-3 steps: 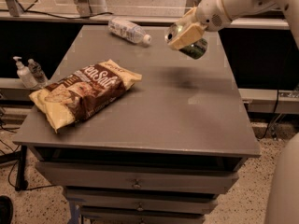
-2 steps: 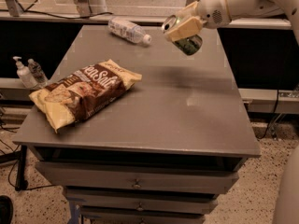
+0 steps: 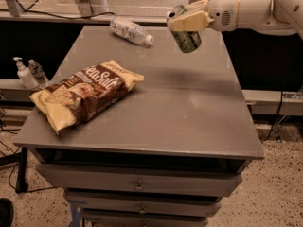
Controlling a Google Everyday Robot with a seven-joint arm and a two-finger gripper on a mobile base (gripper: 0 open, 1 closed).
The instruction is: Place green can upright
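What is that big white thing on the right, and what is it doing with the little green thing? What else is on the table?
The big white thing is a robot's arm. At its end is the gripper, a hand with just two fingers, closed on a green can. The can hangs tilted in the air above the far right part of the grey table. The robot's job is to stand it upright, and that is not done yet.

There is more than one picture. The camera looks down on the table from its near side.

A brown and yellow chip bag lies on the left of the table. A clear water bottle with a white cap lies on its side at the far edge. Under the tabletop are drawers. Two small bottles stand on a ledge left of the table.
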